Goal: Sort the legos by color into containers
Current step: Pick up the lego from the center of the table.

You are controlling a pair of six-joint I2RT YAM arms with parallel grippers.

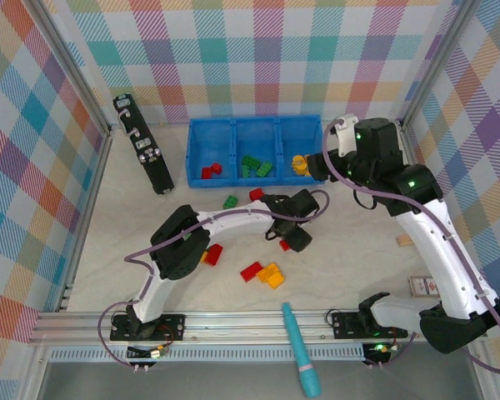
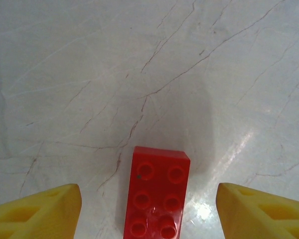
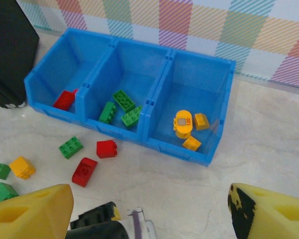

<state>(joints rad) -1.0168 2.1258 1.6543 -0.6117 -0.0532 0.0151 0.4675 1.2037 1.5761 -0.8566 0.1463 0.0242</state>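
Marble table point(image 1: 358, 275). Blue tray point(image 3: 179, 150) by back wall: red bricks point(image 3: 65, 99) in left compartment, green bricks point(image 3: 122, 102) in middle, yellow bricks point(image 3: 197, 122) in right. Right gripper point(image 3: 149, 214) in front of tray, jaws wide, empty. Left gripper point(image 2: 149, 211) low over table, jaws wide, either side of red brick point(image 2: 157, 194), not touching. Loose bricks point(image 1: 272, 275) scattered on table.
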